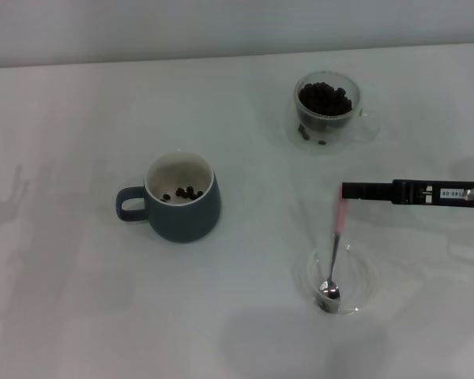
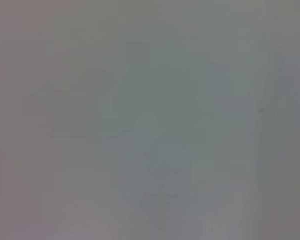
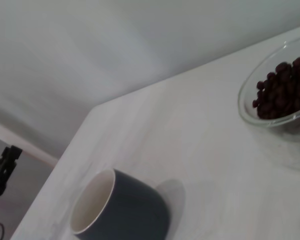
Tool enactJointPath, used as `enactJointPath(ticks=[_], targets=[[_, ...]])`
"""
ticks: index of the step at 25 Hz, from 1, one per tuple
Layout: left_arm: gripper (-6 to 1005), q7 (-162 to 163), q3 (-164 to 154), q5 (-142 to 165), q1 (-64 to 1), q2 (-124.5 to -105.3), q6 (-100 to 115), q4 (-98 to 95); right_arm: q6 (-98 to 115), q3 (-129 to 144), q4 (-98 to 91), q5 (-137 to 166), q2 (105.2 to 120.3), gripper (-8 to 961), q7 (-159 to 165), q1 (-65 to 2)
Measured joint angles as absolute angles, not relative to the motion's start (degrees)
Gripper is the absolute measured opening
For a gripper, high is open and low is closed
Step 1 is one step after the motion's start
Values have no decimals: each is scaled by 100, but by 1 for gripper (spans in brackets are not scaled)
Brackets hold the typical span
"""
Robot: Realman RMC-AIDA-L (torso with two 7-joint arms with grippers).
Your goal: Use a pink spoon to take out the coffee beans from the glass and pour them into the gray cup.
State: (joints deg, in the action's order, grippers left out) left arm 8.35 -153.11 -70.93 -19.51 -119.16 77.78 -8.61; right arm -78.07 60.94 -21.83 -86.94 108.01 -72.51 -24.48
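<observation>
Nearest the camera, a clear round saucer point(image 1: 337, 283) holds the metal bowl of the pink spoon point(image 1: 336, 254), whose pale handle rises to the right gripper point(image 1: 344, 190); its fingers are opening at the handle tip. On the white desk point(image 1: 79, 300), going left to right: the gray cup point(image 1: 181, 199) with a few coffee beans point(image 1: 182, 193) inside, then, farther back, the glass point(image 1: 327, 110) heaped with beans. Left gripper is out of sight.

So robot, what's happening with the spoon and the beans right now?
Right claw at pink spoon handle, bowl resting in clear saucer. Left claw out of sight. A few coffee beans in gray cup, glass mostly full. Path clear.
</observation>
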Motion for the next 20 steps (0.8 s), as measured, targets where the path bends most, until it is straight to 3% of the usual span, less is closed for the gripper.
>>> enactJointPath(ticks=[12,15,18,20], targets=[[834,835,-15311,-7093,-1951,-11927,7778,-861,-7380,4817,-2402,-8698,10836,563,-7800,-2393],[834,852,-15311,-7093,-1951,-11927,7778,-861,-7235,4021,-2488,-8709,11034,659,-8357,-2376],[834,864,-15311,-7152,-1951,-11927,7778,-863,-6776,2964,-2541,-8786,11394,783,-9550,-2360],[834,865,-15310,-7214,-1952,-11927,7773,-870,-6530,2421,-2239,-9073,11512,831,-10667,-2402]])
